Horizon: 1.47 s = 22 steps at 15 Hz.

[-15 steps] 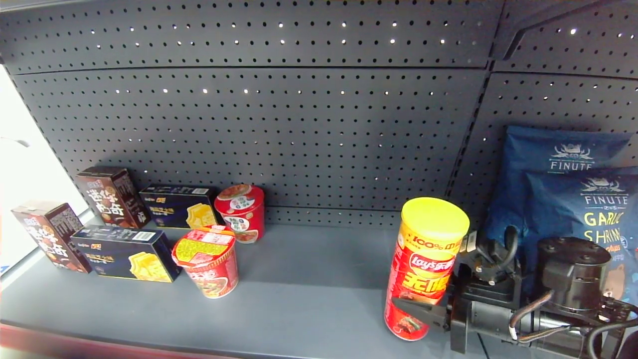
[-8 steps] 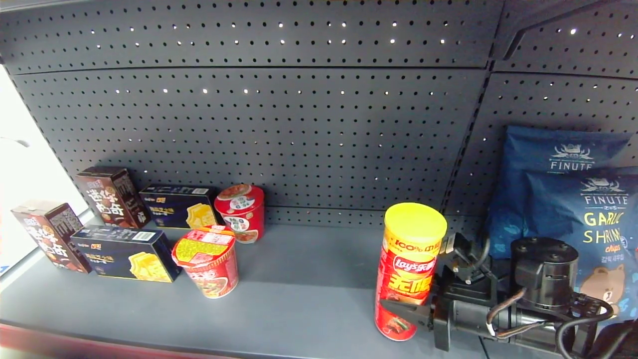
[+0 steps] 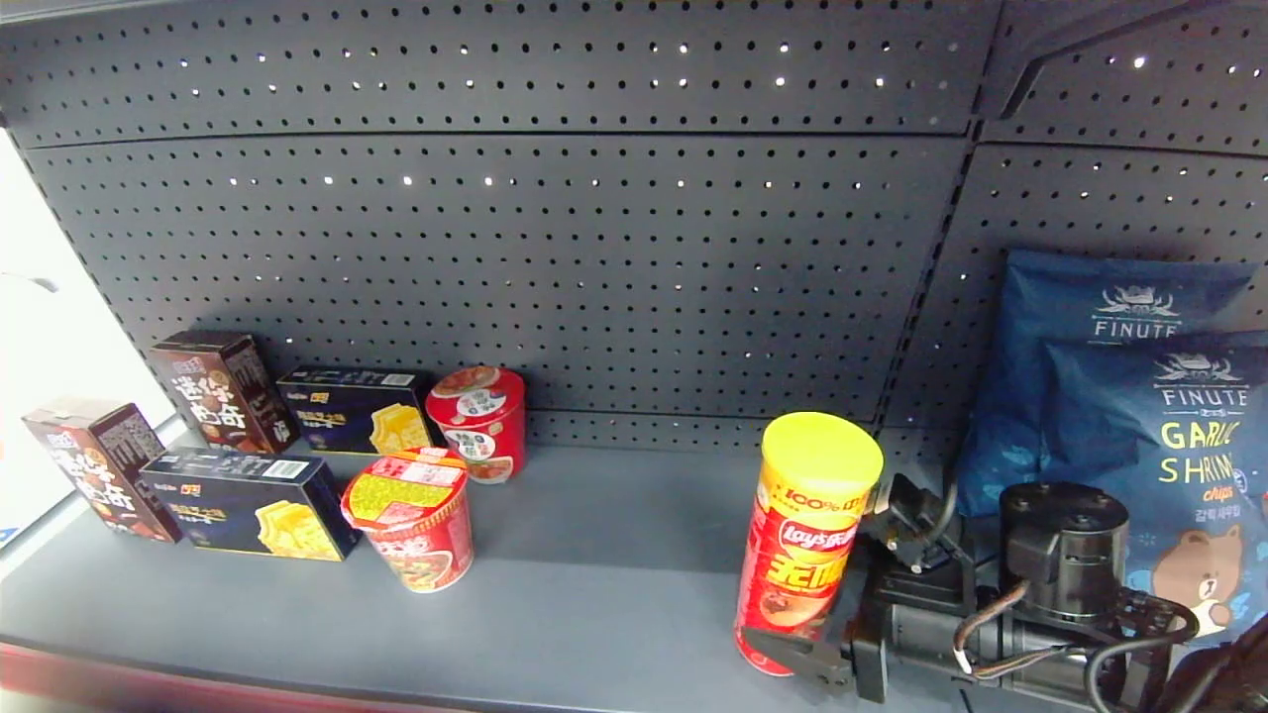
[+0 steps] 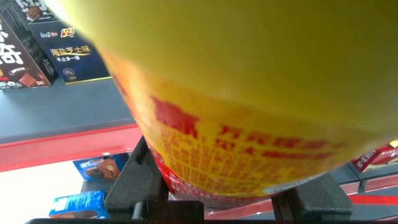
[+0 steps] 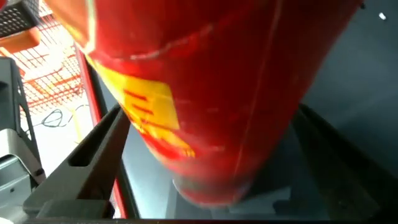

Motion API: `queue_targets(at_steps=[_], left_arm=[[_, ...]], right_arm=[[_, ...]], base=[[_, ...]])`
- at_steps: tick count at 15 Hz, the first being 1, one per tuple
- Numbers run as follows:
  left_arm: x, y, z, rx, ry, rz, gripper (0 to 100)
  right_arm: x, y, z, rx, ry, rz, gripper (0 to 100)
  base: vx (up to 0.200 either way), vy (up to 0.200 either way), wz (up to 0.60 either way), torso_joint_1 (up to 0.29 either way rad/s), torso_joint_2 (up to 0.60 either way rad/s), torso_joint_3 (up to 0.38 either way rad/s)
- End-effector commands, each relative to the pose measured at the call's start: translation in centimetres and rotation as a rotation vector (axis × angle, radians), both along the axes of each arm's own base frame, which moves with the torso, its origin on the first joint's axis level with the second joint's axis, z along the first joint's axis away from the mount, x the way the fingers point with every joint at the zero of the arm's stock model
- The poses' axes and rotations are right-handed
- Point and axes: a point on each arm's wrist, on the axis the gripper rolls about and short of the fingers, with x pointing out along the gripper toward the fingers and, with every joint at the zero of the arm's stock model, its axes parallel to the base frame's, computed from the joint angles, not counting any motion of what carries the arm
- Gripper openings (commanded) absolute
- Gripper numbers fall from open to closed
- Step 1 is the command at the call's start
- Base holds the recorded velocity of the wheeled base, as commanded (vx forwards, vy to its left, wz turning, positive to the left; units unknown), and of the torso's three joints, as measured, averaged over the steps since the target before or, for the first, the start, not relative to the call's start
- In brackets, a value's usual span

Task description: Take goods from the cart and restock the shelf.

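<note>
A dark grey shelf (image 3: 614, 594) with a pegboard back. At its right part is a tall chip canister (image 3: 807, 540), red with a yellow lid, released by the right gripper (image 3: 783, 634). The gripper comes in level from the robot's side, and its fingers (image 5: 93, 155) are open around the canister's lowest part, one on each side. The canister's long axis runs nearly upright, with the lid leaning slightly toward the blue snack bags (image 3: 1139, 396) just beside it on the right. Its base is at the shelf surface, but whether it rests there or hangs just above cannot be told.

The coming move probably turns on that lean: the open fingers need to pull back toward the shelf front without catching the canister, or it may tip.

The left gripper (image 4: 227, 199) sits lower, near the shelf's red front edge, its fingers (image 4: 134, 183) closed on a yellow-and-red round pack (image 4: 249, 93). The right arm is the one already at the shelf.

Well apart on the left of the shelf stand two red noodle cups (image 3: 411, 530) and four boxes (image 3: 248, 500).
</note>
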Motion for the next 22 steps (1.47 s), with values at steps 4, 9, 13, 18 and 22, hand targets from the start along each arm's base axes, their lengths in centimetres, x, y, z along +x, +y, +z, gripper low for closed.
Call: queue_targets(at_steps=[4,9,13,18,22], left_arm=[[-0.2,0.0,0.7,0.002,-0.029,-0.002,0],[-0.4,-0.3,10.5,0.012,-0.162,-0.151,0],[4.9,-1.1,16.8,0.001,-0.067,-0.416,0],[15.3,-3.4,16.4,-0.022,0.098,-0.587,0],[22.3,-7.6,13.6,-0.012,0.166,-0.72,0]], right_arm=[[-5.0,-4.0,2.5,0.041,-0.067,-0.034,100],[-8.9,-8.1,4.5,0.076,-0.137,-0.152,100],[-8.4,-8.2,5.1,-0.048,-0.03,-0.338,100],[-7.9,-8.2,5.0,-0.074,-0.015,-0.39,100],[-7.4,-8.0,5.0,-0.081,-0.005,-0.391,100]], base=[[0.0,0.0,0.0,0.0,0.0,0.0],[0.0,0.0,0.0,0.0,0.0,0.0],[0.0,0.0,0.0,0.0,0.0,0.0],[0.0,0.0,0.0,0.0,0.0,0.0],[0.0,0.0,0.0,0.0,0.0,0.0]])
